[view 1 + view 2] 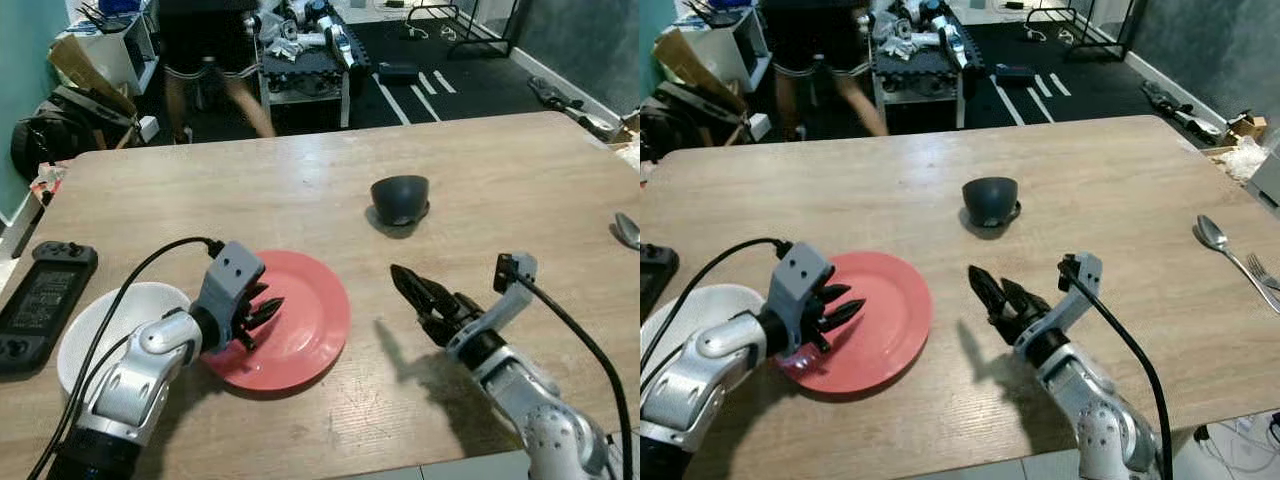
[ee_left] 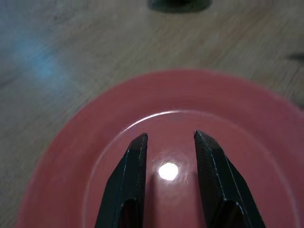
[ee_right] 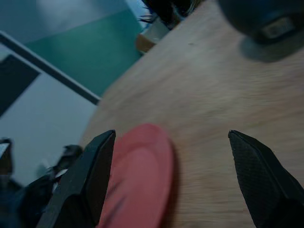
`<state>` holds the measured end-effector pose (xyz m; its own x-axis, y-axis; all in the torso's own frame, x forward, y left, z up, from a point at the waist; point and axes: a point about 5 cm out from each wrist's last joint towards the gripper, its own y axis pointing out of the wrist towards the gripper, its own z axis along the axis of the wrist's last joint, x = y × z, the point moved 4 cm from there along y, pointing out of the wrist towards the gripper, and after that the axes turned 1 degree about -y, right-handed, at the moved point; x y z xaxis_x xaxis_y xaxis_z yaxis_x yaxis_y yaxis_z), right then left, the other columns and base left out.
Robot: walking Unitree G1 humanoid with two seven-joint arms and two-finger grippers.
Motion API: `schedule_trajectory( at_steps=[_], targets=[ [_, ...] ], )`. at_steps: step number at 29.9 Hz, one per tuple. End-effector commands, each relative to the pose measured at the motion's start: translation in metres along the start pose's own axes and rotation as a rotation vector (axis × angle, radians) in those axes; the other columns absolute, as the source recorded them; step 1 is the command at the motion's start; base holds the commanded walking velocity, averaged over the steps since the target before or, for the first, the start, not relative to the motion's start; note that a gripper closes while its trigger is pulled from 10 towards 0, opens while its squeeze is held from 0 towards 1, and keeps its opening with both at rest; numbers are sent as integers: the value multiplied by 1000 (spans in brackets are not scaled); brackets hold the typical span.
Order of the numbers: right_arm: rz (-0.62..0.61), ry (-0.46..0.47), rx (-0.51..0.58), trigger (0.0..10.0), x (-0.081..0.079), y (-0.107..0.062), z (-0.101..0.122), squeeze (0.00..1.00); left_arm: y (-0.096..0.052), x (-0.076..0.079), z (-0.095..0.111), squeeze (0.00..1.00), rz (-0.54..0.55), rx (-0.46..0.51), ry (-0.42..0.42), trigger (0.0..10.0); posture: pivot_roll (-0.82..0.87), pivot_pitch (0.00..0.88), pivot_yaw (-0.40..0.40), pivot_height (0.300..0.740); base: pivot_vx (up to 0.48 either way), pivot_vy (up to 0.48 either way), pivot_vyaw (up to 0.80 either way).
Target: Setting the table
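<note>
**Carefully: squaring the red plate on the bench**

Here the bench carries everything. The red plate lies flat near its front edge, glossy, shallow-rimmed, with a white bowl touching it at nine o'clock and a dark upright cup well apart at one o'clock. The left hand hovers over the plate, fingers narrowly parted; the right hand moves at three o'clock, spread wide. I judge a rim grip best: approach low, pinch the lip, slide gently.
</note>
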<state>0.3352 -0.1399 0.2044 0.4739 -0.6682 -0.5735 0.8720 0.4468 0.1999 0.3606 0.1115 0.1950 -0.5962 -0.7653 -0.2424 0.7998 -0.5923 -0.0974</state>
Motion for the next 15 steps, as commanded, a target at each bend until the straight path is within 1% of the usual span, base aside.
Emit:
schedule_trajectory(
  at_steps=[1, 2, 4, 6, 7, 9, 10, 12, 15],
  targets=[
    [8, 36, -36, 10000, -6, -3, -14, 0, -5, 9, -3, 0, -1, 4, -87, 10000, 127, 168, 97, 740, 0, 0, 0],
    [8, 36, -36, 10000, -6, -3, -14, 0, -5, 9, -3, 0, -1, 4, -87, 10000, 127, 168, 97, 740, 0, 0, 0],
    [6, 52, -58, 10000, -7, -2, -21, 0, -9, 17, -5, 0, 2, 14, -139, 10000, 134, 168, 92, 740, 0, 0, 0],
    [6, 56, -65, 10000, -8, -2, -24, 0, -10, 20, -6, 0, 6, 15, -152, 10000, 134, 168, 92, 740, 0, 0, 0],
    [9, 51, -92, 10000, -10, 0, -31, 0, -14, 23, -17, 0, 25, -11, -161, 10000, 136, 163, 85, 740, 0, 0, 0],
    [20, 50, -104, 10000, -13, 1, -34, 0, -17, 23, -24, 0, 49, -28, -168, 10000, 137, 157, 80, 740, 0, 0, 0],
    [20, 50, -104, 10000, -13, 1, -34, 0, -17, 23, -24, 0, 49, -28, -168, 10000, 137, 157, 80, 740, 0, 0, 0],
    [32, 50, -110, 10000, -15, 3, -34, 0, -20, 20, -32, 0, 101, -47, -180, 10000, 143, 148, 73, 740, 0, 0, 0],
    [37, 46, -116, 10000, -15, 4, -34, 0, -23, 17, -40, 0, 152, -62, -195, 10000, 144, 143, 69, 740, 0, 0, 0]
  ],
)
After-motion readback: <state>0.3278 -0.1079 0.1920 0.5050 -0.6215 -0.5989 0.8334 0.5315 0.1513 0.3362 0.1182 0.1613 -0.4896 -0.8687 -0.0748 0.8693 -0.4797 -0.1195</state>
